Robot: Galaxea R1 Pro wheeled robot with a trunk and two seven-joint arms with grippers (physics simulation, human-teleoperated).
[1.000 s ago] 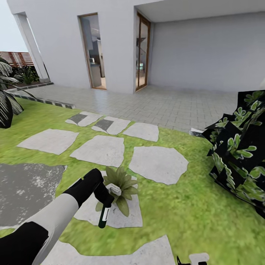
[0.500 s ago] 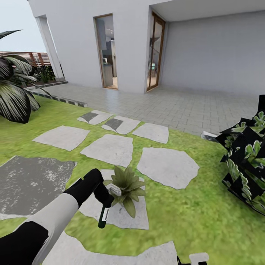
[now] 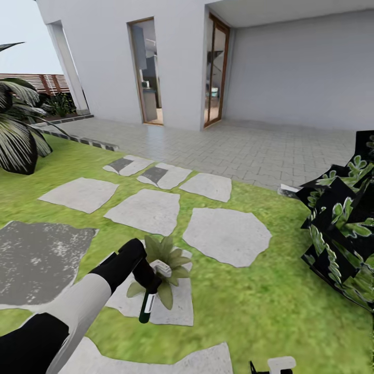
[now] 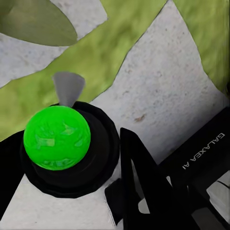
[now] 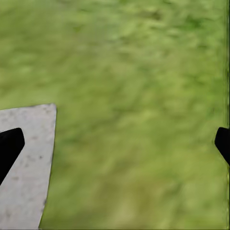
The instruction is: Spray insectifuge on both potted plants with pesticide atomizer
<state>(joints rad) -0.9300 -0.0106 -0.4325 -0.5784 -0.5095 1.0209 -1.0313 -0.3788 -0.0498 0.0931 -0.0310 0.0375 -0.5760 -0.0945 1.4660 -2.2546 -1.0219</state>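
Observation:
My left gripper (image 3: 149, 282) is shut on the pesticide atomizer (image 3: 147, 306), a slim dark-green bottle with a white label that hangs downward from the fingers. It sits just beside and above one potted plant (image 3: 165, 255), a low rosette of pointed green leaves on a stepping stone (image 3: 179, 306). In the left wrist view the atomizer (image 4: 57, 139) shows end-on as a green round part in a black ring, with a leaf (image 4: 38, 21) beyond. The second potted plant is out of view. My right gripper (image 5: 115, 143) stands open over grass.
A dark blocky bush (image 3: 343, 228) stands at the right, a palm (image 3: 18, 135) at the left. Grey stepping stones (image 3: 226, 236) cross the lawn toward a tiled terrace (image 3: 249, 148) and the white house. A dark paved patch (image 3: 36, 259) lies at the left.
The whole scene shifted right in the picture, then slightly back left, so the camera moved. My left arm keeps the same pose, still holding the atomizer by the plant.

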